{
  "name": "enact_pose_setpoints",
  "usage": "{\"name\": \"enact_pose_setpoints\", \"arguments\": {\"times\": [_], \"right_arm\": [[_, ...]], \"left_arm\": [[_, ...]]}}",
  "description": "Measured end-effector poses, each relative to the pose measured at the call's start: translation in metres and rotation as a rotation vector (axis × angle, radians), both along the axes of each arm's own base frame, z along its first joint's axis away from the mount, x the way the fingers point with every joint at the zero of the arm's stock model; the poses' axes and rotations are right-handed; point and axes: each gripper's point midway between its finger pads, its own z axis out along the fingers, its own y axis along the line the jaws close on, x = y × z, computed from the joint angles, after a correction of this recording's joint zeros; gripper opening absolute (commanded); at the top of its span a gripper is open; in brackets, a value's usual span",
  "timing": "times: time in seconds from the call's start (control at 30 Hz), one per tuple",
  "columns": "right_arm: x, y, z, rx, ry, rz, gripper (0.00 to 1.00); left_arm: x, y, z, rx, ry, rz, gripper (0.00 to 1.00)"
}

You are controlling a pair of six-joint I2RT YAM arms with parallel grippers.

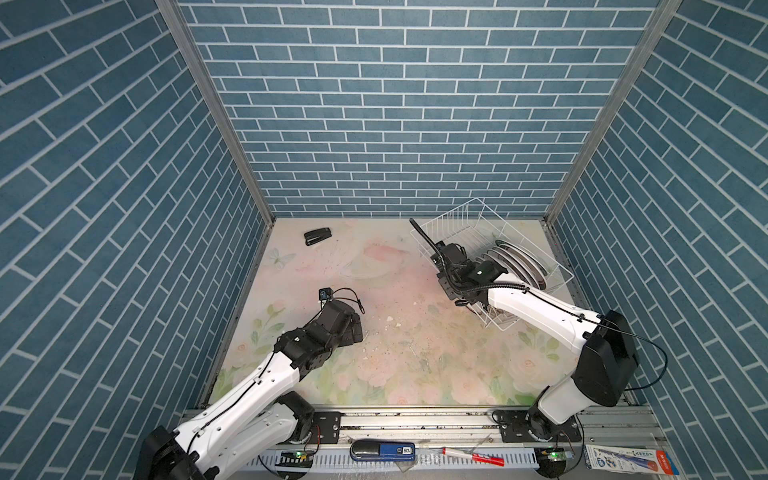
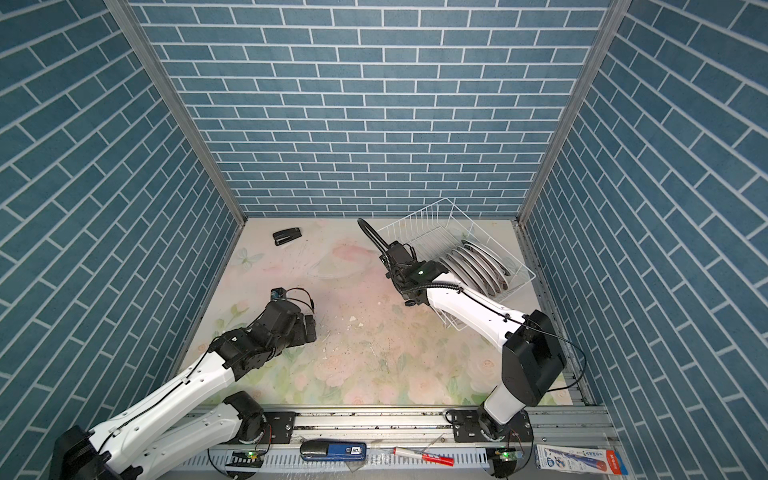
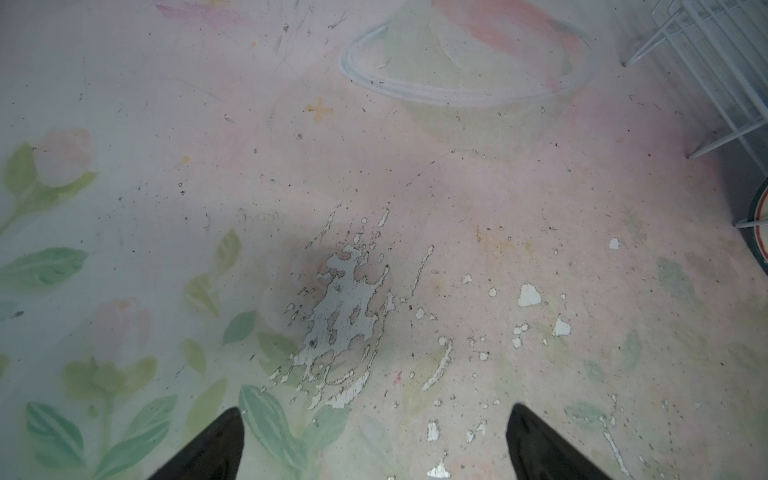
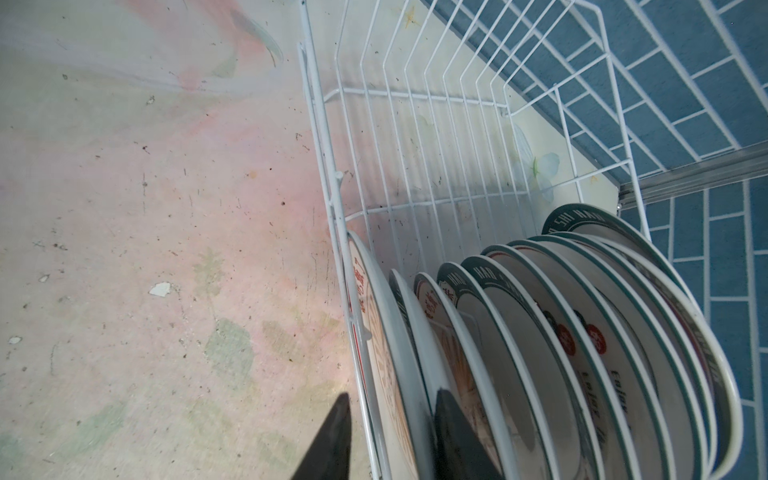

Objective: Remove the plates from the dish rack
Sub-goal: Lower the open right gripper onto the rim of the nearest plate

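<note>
- The dish rack (image 1: 523, 236), a white wire basket, sits on a flowered table. About ten plates (image 1: 515, 262) stand on edge in it, packed close and leaning, all in its near end.
- The right gripper (image 4: 390, 397) is at that end of the rack. One finger is outside the rack's side wire (image 4: 332, 166) and the other is inside among the plates (image 4: 540, 332), with the wire and the end plate between them. The jaws are partly closed; whether they pinch the plate cannot be told.
- The left gripper (image 3: 376, 407) hangs well left of the rack, jaws spread wide and empty, over chipped paint.
- Only the right wrist view shows the plate faces; both top views show thin edges (image 2: 478, 266).
- Only the top views show a black stapler (image 1: 318, 237) well left of the rack and, in front of the rack, a blue box (image 1: 382, 450), a red pen (image 1: 473, 456) and a packet (image 1: 627, 457).
- The plates' green rims read "HAN" and "SHI HAN". Some faces carry red Chinese characters, and one black word looks like "Enjoy". The blue box shows "50".
</note>
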Motion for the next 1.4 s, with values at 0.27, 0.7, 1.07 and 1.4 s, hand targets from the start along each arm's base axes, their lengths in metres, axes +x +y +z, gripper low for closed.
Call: {"name": "enact_pose_setpoints", "arguments": {"times": [0.27,0.7,1.07,1.4], "right_arm": [[0.003,-0.002,-0.004,-0.023,0.005,-0.012,0.25],[0.008,-0.011,0.001,-0.111,-0.037,-0.017,0.09],[0.008,-0.018,0.005,-0.204,-0.082,-0.037,0.00],[0.008,-0.015,0.014,-0.231,-0.135,-0.044,0.00]], "left_arm": [[0.000,0.002,0.000,0.009,-0.003,0.006,0.99],[0.001,0.003,0.004,0.005,-0.020,0.010,0.99],[0.001,0.005,0.005,0.009,-0.027,0.016,0.99],[0.002,0.006,0.005,0.012,-0.030,0.019,0.99]]}}
